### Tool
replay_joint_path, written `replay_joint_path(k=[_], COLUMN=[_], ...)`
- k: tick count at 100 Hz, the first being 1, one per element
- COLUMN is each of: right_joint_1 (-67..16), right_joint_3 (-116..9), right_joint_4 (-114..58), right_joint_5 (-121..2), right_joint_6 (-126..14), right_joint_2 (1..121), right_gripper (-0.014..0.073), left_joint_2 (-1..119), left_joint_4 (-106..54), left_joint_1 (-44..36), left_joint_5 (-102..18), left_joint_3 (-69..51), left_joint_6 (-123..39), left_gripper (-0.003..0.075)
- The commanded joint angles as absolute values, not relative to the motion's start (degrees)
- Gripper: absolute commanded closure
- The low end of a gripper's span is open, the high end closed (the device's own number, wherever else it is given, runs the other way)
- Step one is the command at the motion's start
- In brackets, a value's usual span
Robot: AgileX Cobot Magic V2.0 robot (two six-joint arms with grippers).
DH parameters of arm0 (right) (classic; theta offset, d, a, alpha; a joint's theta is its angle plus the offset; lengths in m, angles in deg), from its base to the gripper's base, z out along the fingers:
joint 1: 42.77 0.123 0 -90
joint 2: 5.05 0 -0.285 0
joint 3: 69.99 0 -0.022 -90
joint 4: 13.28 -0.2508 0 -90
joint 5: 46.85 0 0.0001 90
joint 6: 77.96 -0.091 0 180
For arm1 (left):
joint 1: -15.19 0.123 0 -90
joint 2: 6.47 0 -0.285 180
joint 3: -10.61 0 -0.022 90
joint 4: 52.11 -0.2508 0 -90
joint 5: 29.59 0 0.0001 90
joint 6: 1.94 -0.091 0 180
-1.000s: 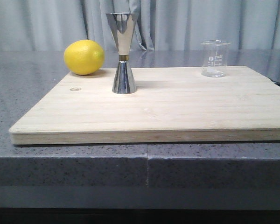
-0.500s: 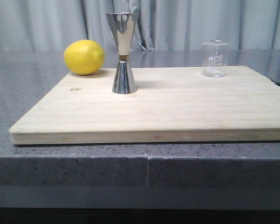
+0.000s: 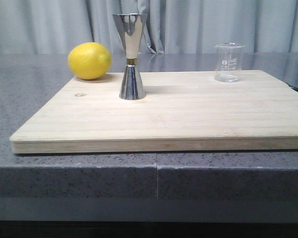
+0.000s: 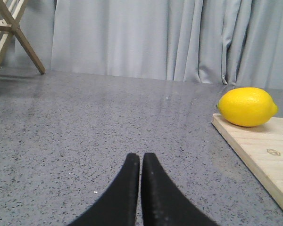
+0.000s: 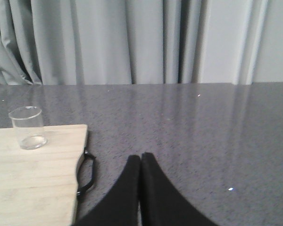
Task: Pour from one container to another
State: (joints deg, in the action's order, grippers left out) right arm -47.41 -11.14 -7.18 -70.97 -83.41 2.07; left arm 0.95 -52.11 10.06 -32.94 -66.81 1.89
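Observation:
The clear glass beaker point(image 3: 229, 62) with white marks stands upright at the back right of the wooden board point(image 3: 188, 114); the right wrist view shows the beaker point(image 5: 28, 127) too. The steel hourglass jigger point(image 3: 131, 56) with its gold waist band stands upright at the board's back left of centre. My left gripper point(image 4: 141, 157) is shut with nothing in it, low over the grey counter to the left of the board. My right gripper point(image 5: 141, 156) is shut and empty, over the counter to the right of the board. Neither gripper shows in the front view.
A yellow lemon point(image 3: 89, 60) lies at the board's back left corner, close to the jigger. A black handle point(image 5: 86, 173) sticks out from the board's right edge. A wooden rack point(image 4: 9, 33) stands far off on the left. Grey curtains hang behind the counter.

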Motion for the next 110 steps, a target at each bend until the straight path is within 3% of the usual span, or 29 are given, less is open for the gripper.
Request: replay_joint_path(k=[1, 25, 54, 83, 110], right_joint_1=[-47.66, -47.44, -41.28, -41.01, -41.01], right_joint_3=[-9.6, -1.77, 0.36, 9.3, 9.32], right_joint_4=[-11.17, -13.28, -9.15, -12.37, -12.37], right_joint_5=[-64.04, -61.09, -60.02, -47.22, -49.15], right_joint_6=[-82.89, -82.89, -82.89, -82.89, -82.89], right_joint_2=[2.1, 0.97, 0.97, 0.97, 0.97], right_gripper=[0.0661, 0.0661, 0.0661, 0.0661, 0.0661], left_joint_2=[-0.33, -0.33, -0.33, -0.33, -0.33], left_joint_4=[-52.11, -52.11, -52.11, -52.11, -52.11], left_joint_1=[9.67, 9.67, 9.67, 9.67, 9.67], left_joint_5=[-28.81, -28.81, -28.81, -28.81, -28.81], left_joint_3=[-68.11, -68.11, -68.11, -68.11, -68.11], left_joint_6=[1.96, 1.96, 1.96, 1.96, 1.96], left_gripper=[0.0741, 0.0741, 0.0741, 0.0741, 0.0741])
